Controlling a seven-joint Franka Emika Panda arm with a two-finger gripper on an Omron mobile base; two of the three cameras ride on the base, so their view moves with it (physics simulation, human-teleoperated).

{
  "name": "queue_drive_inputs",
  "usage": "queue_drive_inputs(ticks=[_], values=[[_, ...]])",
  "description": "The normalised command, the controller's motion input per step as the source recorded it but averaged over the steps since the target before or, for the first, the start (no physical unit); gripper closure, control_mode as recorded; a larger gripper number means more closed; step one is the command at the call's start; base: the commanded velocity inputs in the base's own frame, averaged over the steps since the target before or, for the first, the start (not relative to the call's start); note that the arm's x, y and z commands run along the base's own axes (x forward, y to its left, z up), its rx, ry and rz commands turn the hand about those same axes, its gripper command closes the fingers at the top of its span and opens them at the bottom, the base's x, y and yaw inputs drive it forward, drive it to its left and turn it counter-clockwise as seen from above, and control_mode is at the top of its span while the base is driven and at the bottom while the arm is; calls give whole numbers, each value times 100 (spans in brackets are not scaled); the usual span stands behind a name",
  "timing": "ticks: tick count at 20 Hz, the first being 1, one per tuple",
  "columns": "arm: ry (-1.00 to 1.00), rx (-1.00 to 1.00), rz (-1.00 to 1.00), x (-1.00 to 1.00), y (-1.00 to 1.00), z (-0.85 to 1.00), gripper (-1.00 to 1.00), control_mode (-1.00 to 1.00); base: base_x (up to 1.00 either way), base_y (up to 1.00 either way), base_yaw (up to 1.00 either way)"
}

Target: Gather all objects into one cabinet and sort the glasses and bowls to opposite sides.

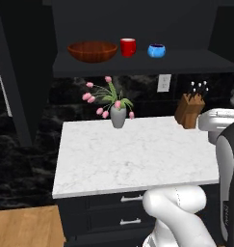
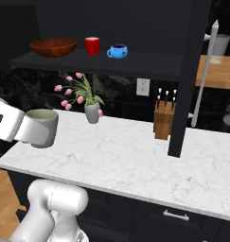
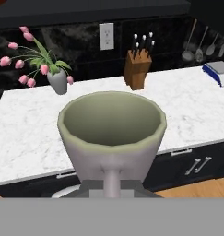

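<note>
A: Tool [image 3: 111, 184]?
B: Clenched on grey-beige cup [image 2: 42, 127], upright, above counter [image 2: 135, 156].
A: Shelf [image 1: 137, 62]?
B: Wooden bowl [image 1: 92, 51], red cup [image 1: 128, 47], blue cup [image 1: 156, 50], left to right.

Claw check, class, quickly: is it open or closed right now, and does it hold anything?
Claw: closed, holding the grey-beige cup above the counter's front edge.

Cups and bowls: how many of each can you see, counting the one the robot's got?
Cups: 3, the red and blue cups on the shelf and the grey-beige cup in the hand.
Bowls: 1, the wooden bowl.
Total: 4
</note>
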Motion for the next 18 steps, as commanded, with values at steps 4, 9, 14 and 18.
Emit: queue_drive_inputs(ticks=[4, 9, 14, 18], values=[[0, 0, 0, 0, 0, 0, 100, 100, 12, 31, 0], [0, -17, 0, 1, 34, 58, 100, -100, 0, 0, 0], [0, -13, 0, 0, 7, 63, 100, -100, 0, 0, 0], [-1, -1, -1, 2, -1, 51, 100, -100, 0, 0, 0]])
